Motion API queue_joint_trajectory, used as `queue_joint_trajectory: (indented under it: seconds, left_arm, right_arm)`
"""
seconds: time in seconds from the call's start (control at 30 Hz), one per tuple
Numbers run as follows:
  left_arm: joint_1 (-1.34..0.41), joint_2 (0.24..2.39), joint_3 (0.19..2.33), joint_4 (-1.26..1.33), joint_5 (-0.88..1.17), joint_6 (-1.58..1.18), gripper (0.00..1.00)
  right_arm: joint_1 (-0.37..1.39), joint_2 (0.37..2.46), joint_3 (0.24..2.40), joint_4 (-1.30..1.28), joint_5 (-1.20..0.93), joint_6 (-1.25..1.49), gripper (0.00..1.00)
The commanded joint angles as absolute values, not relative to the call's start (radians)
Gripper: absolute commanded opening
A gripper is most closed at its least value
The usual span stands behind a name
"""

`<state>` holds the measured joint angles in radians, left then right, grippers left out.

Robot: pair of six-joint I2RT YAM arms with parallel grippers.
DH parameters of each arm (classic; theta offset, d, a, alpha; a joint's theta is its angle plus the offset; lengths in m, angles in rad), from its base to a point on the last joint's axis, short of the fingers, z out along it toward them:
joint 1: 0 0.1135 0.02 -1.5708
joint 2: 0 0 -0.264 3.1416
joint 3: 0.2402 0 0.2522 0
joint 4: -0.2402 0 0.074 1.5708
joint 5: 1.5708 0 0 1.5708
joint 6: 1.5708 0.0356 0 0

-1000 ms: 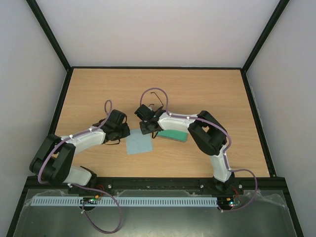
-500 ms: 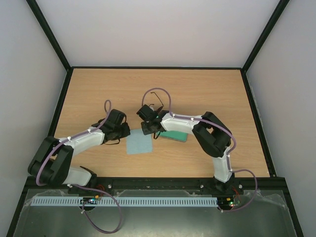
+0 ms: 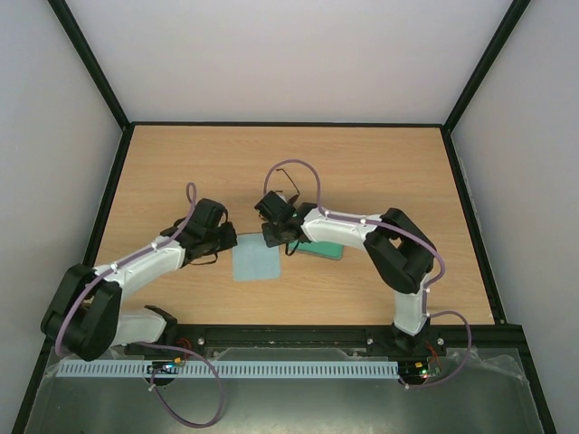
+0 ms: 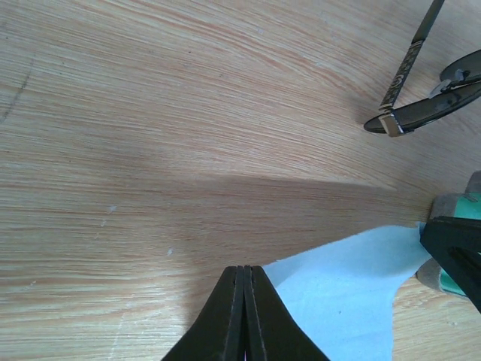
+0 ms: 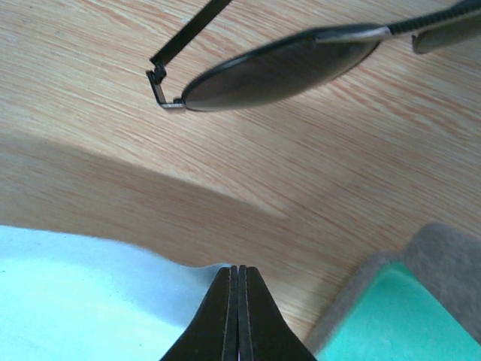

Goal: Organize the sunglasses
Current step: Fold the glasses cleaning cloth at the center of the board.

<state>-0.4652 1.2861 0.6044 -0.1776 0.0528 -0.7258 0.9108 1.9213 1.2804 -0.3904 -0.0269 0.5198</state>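
Note:
The sunglasses (image 3: pixel 288 188) lie on the table just behind my right gripper. They show as dark lenses and a temple arm in the left wrist view (image 4: pixel 425 113) and as one oval lens in the right wrist view (image 5: pixel 278 71). The light blue cloth (image 3: pixel 255 262) lies between my grippers. My left gripper (image 3: pixel 233 242) (image 4: pixel 244 269) is shut at the cloth's far left corner (image 4: pixel 338 293). My right gripper (image 3: pixel 276 240) (image 5: pixel 238 268) is shut at its far right corner (image 5: pixel 90 301). Both corners meet the fingertips and look pinched.
The grey case with green lining (image 3: pixel 321 249) lies open just right of the cloth, under the right arm; it also shows in the right wrist view (image 5: pixel 391 316) and the left wrist view (image 4: pixel 458 259). Black frame rails border the table.
Both arms have shifted slightly; the right gripper has crept right and back, the left arm has stretched out further. The cloth has barely moved.

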Motion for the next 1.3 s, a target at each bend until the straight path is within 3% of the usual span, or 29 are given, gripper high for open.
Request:
queue_joint_trajectory:
  seconds: [0.0,0.67,1.27]
  left_arm:
    - [-0.46,1.247,0.587,-0.212,0.069,-0.728,0.02]
    - [-0.521,1.011,0.526,-0.342,0.078,-0.788,0.02]
    - [-0.71,0.876,0.449,-0.417,0.012,-0.948,0.02]
  right_arm:
    - [0.922,1.846,1.237,-0.378,-0.022,0.52,0.01]
    - [1.037,1.687,1.102,-0.361,0.0,0.563,0.01]
    - [1.099,1.605,0.979,-0.327,-0.026,0.606,0.01]
